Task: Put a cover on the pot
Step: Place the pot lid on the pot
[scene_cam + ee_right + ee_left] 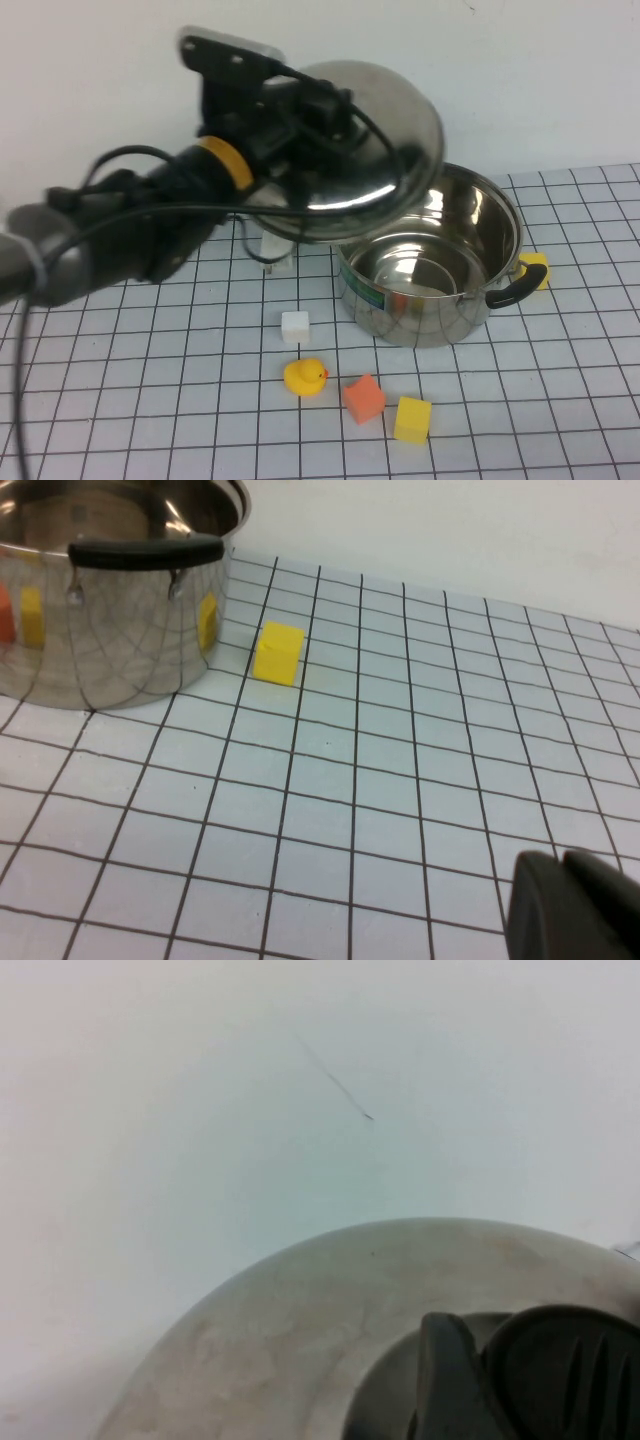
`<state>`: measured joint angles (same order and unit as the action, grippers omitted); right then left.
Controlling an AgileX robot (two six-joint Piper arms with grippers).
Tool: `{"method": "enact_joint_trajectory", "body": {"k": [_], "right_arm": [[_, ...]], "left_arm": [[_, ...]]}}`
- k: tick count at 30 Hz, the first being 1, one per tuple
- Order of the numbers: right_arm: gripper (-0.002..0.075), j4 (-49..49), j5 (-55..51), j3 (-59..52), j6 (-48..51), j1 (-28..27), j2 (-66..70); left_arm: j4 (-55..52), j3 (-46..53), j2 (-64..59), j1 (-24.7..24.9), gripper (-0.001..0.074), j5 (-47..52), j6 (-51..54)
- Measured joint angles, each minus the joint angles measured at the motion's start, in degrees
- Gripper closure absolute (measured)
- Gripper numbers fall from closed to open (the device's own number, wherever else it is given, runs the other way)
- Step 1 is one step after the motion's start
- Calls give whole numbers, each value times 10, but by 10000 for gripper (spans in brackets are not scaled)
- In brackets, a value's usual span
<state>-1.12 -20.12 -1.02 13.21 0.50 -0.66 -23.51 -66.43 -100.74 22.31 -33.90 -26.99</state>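
The shiny steel pot [430, 285] with black side handles and a green label band stands open on the gridded table, right of centre. My left gripper [318, 112] is shut on the black knob [565, 1370] of the domed steel lid [375, 150]. It holds the lid tilted in the air, over the pot's far left rim. In the left wrist view one finger [448, 1380] presses against the knob, with the lid's dome [290, 1330] behind. My right gripper [562, 870] is shut and empty, low over the table to the right of the pot [110, 610]; the high view does not show it.
A yellow block [536, 268] lies by the pot's right handle and also shows in the right wrist view [278, 652]. In front of the pot lie a white block [295, 326], a yellow duck [305, 376], an orange block [363, 397] and another yellow block [412, 418].
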Motion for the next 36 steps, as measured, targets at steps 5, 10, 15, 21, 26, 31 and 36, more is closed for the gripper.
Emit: {"method": "enact_joint_trajectory", "body": {"k": [5, 10, 15, 21, 26, 31, 36], "right_arm": [[717, 0, 0, 0, 0, 0, 0], [717, 0, 0, 0, 0, 0, 0], [717, 0, 0, 0, 0, 0, 0], [717, 0, 0, 0, 0, 0, 0], [717, 0, 0, 0, 0, 0, 0], [717, 0, 0, 0, 0, 0, 0], [717, 0, 0, 0, 0, 0, 0]], "left_arm": [[-4, -59, -71, 42, 413, 28, 0], [-17, -125, -123, 75, 413, 72, 4], [-27, -181, -172, 97, 413, 93, 8], [-34, -218, -214, 101, 413, 109, 12], [-34, -235, -236, 101, 413, 111, 12], [-36, -238, -248, 101, 413, 111, 13], [-36, -238, -251, 101, 413, 111, 15]]}}
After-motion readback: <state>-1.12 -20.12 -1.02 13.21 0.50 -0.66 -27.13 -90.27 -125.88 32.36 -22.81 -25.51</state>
